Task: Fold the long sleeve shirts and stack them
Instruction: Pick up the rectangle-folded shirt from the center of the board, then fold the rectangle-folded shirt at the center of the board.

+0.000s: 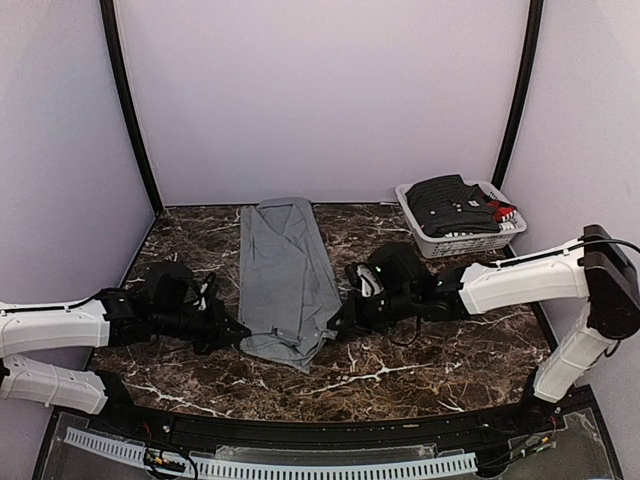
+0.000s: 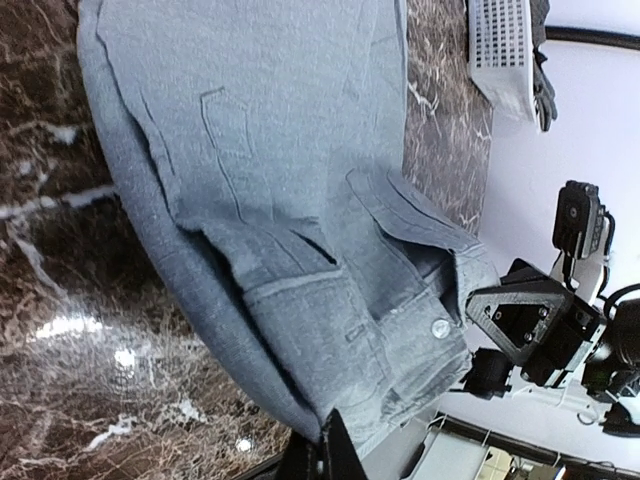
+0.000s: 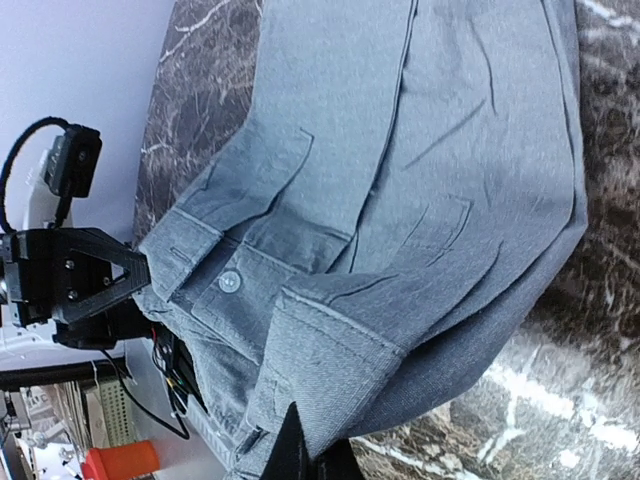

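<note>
1. The grey shirt [image 1: 285,275] is lying in the middle of the table [image 1: 430,365], with its near end held up by the grippers. It's folded into a long narrow strip running from the back edge toward the arms. The cloth is soft, matte and woven, with light creases. The tabletop under it is glossy dark marble-look stuff with white veins.
2. The left gripper [image 1: 232,332] is sitting at the strip's near-left corner and the right gripper [image 1: 343,322] at its near-right edge. Both sets of jaws are pinching shut on the shirt's edge, with just thin cloth between the tips.
3. The wrist cams are showing details the top view is missing. You can see the sleeve cuffs lying over the body, the stitched hems and a small pale round button [image 3: 230,281].
4. Each wrist cam is also looking straight across the shirt at the other arm's chunky black gripper body.
5. Only the top cam is giving the whole layout. A white slotted plastic basket [image 1: 460,243] is sitting at the back right, well apart from the shirt. It's holding dark clothes [image 1: 450,203] with bits of white and red poking out. The left wrist is only catching a corner of it.
</note>
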Robot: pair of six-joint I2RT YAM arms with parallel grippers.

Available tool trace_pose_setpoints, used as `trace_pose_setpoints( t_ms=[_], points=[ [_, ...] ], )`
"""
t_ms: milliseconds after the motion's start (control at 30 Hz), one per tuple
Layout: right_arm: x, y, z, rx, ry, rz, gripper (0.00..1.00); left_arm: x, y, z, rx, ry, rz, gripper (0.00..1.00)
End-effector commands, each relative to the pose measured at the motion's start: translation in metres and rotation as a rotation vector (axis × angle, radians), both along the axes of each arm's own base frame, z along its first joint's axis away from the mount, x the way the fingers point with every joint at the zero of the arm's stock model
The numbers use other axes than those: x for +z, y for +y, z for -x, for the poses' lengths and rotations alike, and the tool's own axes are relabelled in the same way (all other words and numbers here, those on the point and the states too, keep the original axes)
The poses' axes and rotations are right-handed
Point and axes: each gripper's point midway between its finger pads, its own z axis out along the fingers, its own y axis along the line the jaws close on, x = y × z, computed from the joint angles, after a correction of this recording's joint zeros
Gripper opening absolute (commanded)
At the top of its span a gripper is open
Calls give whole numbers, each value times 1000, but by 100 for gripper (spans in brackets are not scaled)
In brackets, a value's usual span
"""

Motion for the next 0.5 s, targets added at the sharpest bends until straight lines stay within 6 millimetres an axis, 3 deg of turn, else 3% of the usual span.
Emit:
trace_pose_setpoints(
  t_ms=[0,233,467],
  points=[
    [18,6,-43,-48,-61,-32,0,21,6,-28,71,-34,55,0],
    [18,15,-110,-109,-77,-80,0,31,14,-86,209,-73,114,0],
    [-9,33,-171,-131,-79,-91,0,10,29,-146,320,-91,97,0]
  ],
)
